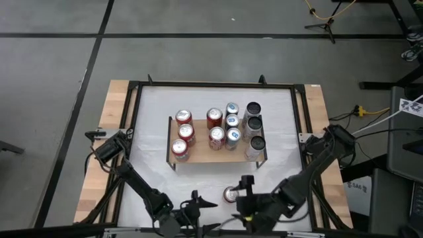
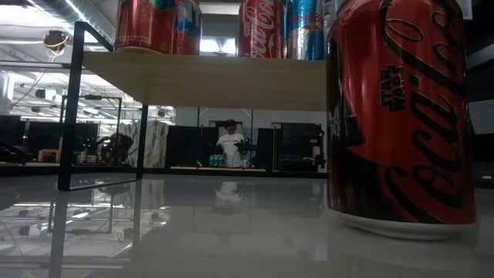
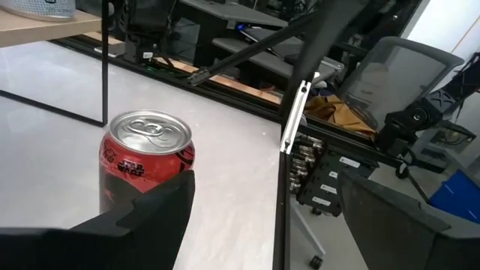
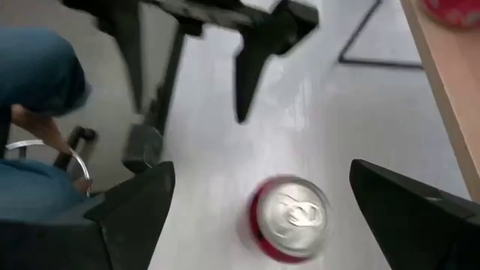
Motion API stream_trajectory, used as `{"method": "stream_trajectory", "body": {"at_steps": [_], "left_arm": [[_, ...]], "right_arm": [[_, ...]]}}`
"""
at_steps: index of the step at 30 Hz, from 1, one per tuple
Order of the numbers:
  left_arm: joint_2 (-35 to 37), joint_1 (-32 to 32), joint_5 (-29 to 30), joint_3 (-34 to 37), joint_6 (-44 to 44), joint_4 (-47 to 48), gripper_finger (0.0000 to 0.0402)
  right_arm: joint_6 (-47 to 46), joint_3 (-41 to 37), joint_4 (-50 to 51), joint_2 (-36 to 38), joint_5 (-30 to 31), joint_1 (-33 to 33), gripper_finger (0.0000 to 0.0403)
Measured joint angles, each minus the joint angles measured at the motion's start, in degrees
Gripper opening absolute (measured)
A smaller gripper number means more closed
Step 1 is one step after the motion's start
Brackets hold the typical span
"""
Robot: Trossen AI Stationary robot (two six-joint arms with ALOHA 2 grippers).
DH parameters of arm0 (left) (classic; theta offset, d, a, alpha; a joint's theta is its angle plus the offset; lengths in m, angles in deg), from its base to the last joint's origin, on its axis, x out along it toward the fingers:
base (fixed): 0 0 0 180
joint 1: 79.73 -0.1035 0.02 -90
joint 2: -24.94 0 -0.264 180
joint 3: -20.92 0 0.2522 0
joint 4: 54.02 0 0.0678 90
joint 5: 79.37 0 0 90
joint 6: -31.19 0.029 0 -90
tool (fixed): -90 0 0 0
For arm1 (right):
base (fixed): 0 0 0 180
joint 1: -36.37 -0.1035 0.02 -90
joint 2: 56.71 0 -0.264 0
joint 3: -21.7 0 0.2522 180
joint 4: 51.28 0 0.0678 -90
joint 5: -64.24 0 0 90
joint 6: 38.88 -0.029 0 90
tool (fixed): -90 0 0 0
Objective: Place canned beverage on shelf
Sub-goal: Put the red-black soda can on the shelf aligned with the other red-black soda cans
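My right gripper (image 4: 255, 217) hangs above the white table (image 1: 152, 132) near the front edge, and its two fingers (image 4: 131, 206) stand wide apart. The red Coca-Cola can (image 4: 289, 217) sits upright on the table right between those fingers, a little below them. I cannot see either finger touching the can. From above, the can (image 1: 230, 194) is just in front of the shelf (image 1: 201, 156), and the right gripper (image 1: 246, 192) is right beside it.

My left gripper (image 1: 198, 201) waits close by, on the other side of the can, near the front edge too. Its fingers are also apart, and they hold nothing. From the left wrist camera I see one dark finger (image 3: 154, 214) in front of the can (image 3: 146, 161), and the can shows its silver top and pull tab.

The shelf has a light wood top and thin black legs. It stands in the middle of the table. On it are red cans (image 1: 184, 118), small blue cans (image 1: 232, 123) and dark cans (image 1: 253, 109), in rows.

From the low camera, the can (image 2: 397, 116) looks big and close, standing on the shiny table, with the shelf board (image 2: 201, 79) up behind it. Far back in the room a person (image 2: 230, 143) sits at a desk.
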Motion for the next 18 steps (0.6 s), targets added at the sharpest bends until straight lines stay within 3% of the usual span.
{"method": "stream_trajectory", "body": {"at_steps": [8,18], "left_arm": [[0.00,-0.03,-0.01,0.00,0.00,0.00,0.0320],[0.00,-0.05,-0.14,-0.02,0.00,0.06,0.0320]], "right_arm": [[-0.38,-0.02,2.78,-1.03,-7.69,4.63,0.0392],[-0.26,-0.09,5.01,-3.24,-8.26,5.29,0.0392]]}}
